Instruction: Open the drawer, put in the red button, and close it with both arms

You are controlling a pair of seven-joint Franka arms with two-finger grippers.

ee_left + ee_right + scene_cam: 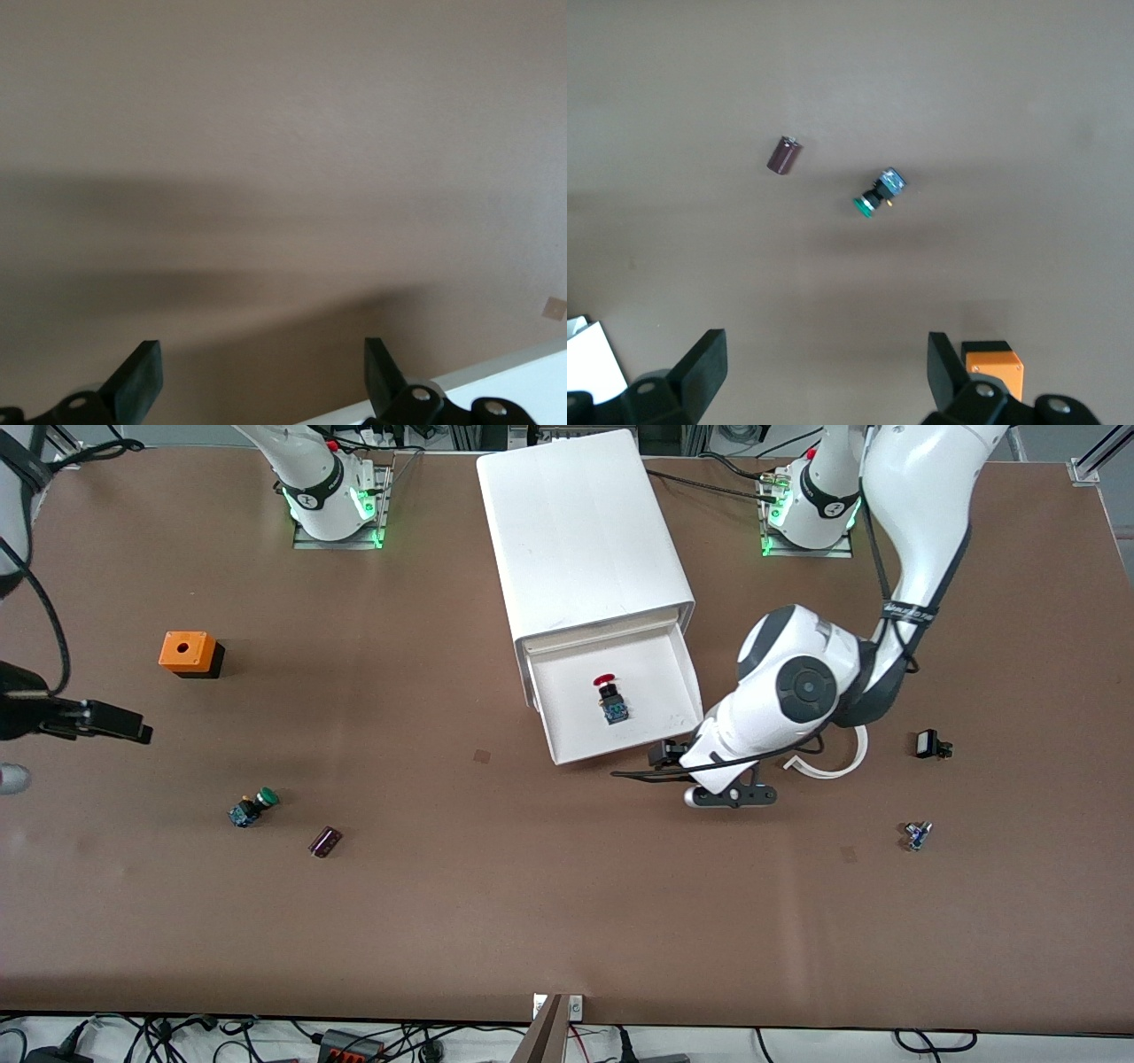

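Observation:
The white cabinet (580, 531) stands mid-table with its drawer (567, 731) pulled open toward the front camera. The red button (610, 696) lies inside the drawer on its dark black-and-blue body. My left gripper (663, 762) is open and empty, well above the table beside the drawer's front corner toward the left arm's end. In the left wrist view the left gripper (261, 382) frames bare table, with a white drawer edge (505, 385) beside one finger. My right gripper (124, 726) (826, 372) is open and empty, over the right arm's end of the table.
An orange box with a hole (188, 653) (993, 364), a green-capped button (254, 807) (877, 192) and a maroon cylinder (325, 841) (782, 155) lie toward the right arm's end. A white curved strip (833, 766), a small black part (930, 744) and a small blue part (917, 834) lie toward the left arm's end.

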